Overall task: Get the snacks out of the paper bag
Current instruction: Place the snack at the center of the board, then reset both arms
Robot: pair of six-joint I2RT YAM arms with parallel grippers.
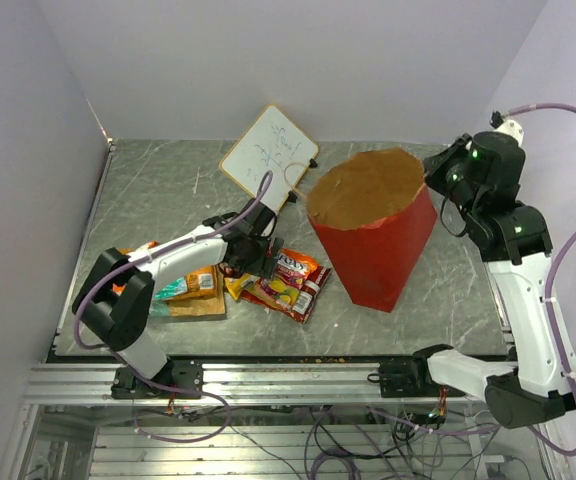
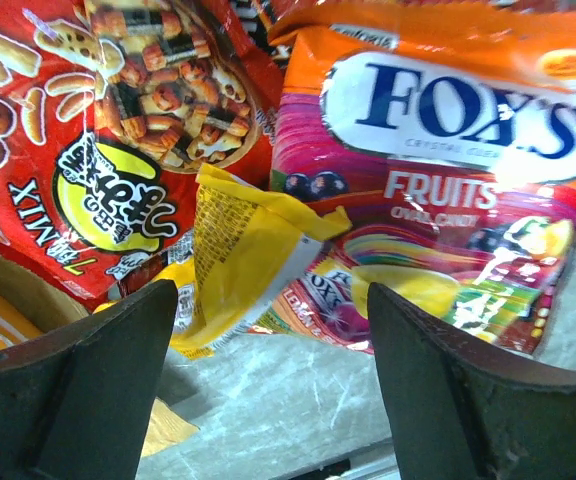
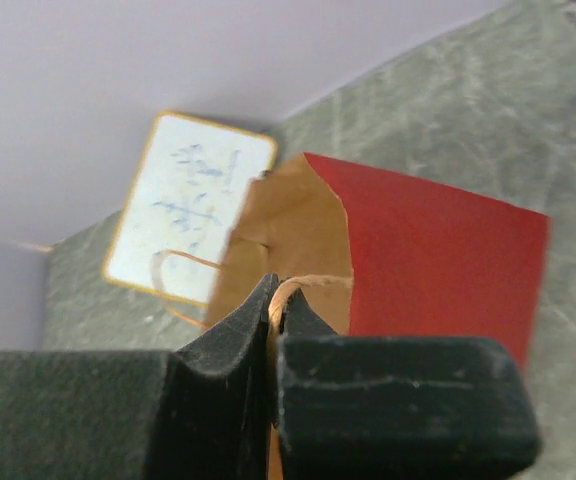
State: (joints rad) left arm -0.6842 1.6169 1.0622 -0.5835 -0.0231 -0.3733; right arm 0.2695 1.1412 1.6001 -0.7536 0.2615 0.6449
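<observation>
The left gripper (image 2: pixel 270 330) has its jaws spread wide, with nothing between them. It hangs low over the snacks, which lie in a loose heap on the table (image 1: pixel 168 190), near the left side of the paper bag (image 1: pixel 388 255). Directly under it are 3 packets: an orange Fox's fruit candy packet (image 2: pixel 448 150), a red snack-mix packet (image 2: pixel 98 130) and a small yellow packet (image 2: pixel 233 250) that lies partly on both. More packets in orange, tan and teal (image 1: pixel 193 288) lie further left.

The right gripper (image 3: pixel 273 330) has its fingers pressed together on the thin twisted handle (image 3: pixel 303 283) of the bag, at the rim, and the bag stands tilted with its mouth open upward. Inside the mouth I see only brown paper; the bottom is hidden, so I cannot tell if a packet remains there. A whiteboard (image 1: pixel 266 150) lies behind the bag.

I judge that these packets are light, soft and crinkly, and their glossy foil is probably slippery. The best hold is a sealed edge or a raised corner, as on the yellow packet, not the flat middle. The snack-mix pieces may break under a hard squeeze. The bag is light too and could tip easily.
</observation>
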